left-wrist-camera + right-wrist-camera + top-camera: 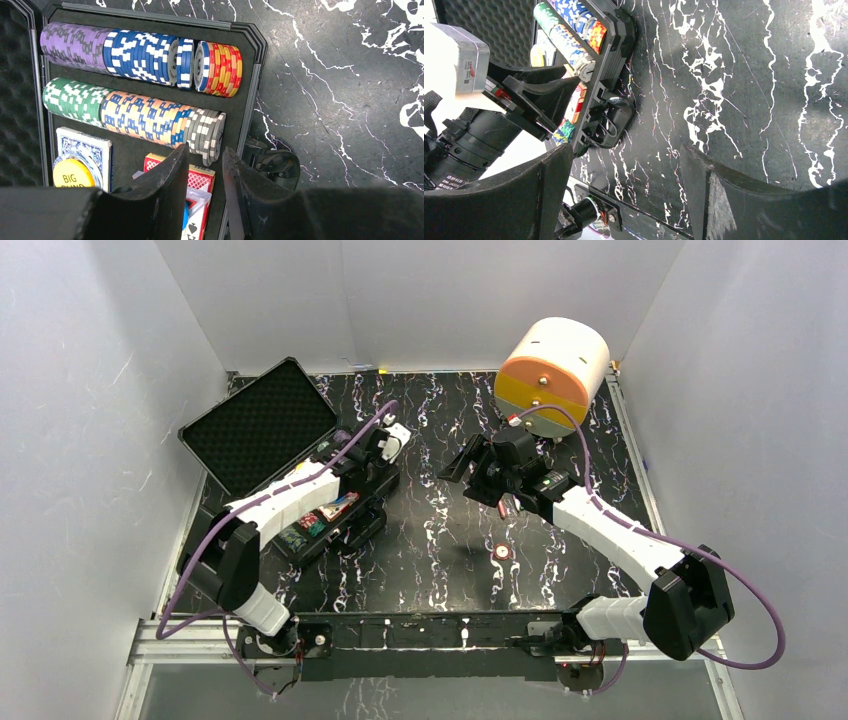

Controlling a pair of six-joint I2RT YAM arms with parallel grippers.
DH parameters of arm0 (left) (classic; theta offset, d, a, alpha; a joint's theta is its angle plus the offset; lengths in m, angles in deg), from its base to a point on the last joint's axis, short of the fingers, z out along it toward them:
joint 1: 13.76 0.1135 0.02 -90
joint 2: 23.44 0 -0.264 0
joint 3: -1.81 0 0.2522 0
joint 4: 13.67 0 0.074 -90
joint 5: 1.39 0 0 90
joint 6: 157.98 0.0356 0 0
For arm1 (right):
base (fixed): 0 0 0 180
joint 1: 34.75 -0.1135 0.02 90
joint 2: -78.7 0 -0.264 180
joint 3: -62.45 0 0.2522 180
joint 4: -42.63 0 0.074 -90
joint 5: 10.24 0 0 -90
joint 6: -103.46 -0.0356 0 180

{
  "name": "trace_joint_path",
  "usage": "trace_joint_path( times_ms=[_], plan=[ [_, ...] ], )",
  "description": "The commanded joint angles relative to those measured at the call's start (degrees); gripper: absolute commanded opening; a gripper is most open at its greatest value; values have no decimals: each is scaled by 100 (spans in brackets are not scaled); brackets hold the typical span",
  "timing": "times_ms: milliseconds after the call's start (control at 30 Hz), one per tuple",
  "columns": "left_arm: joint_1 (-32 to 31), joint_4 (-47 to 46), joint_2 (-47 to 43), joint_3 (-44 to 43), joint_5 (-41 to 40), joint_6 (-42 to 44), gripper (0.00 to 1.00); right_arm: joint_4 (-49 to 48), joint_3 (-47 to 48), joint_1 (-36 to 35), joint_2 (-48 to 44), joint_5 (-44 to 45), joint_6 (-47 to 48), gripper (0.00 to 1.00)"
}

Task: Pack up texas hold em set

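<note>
While your left pincer (205, 150) hovers slightly parted over the cased grey chips,
your right pincer (626, 150) hangs spread, empty, likely for the loose chip (501, 552).

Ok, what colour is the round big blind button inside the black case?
The round big blind button is yellow, best seen in the left wrist view.

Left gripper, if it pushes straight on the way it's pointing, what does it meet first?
Probably the grey chips in the case, right below the parted jaws of the left gripper; the red-backed card deck sits close by. Depth is unclear.
</note>
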Motion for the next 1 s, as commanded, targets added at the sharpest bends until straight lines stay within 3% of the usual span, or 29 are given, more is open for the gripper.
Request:
trace_joint_path(
  times_ms=[0, 200, 700, 967],
  plan=[
    [42, 118, -308, -193, 111, -112, 26, -132, -4, 19, 46, -86, 5, 85],
    [80, 76, -269, -76, 165, -155, 0, -140, -4, 15, 55, -86, 13, 85],
    [271, 120, 249, -136, 453, -348, 0, -122, -29, 18, 46, -32, 65, 85],
    [278, 333, -47, -495, 372, -441, 0, 199, 136, 18, 164, 250, 453, 85]
  ],
)
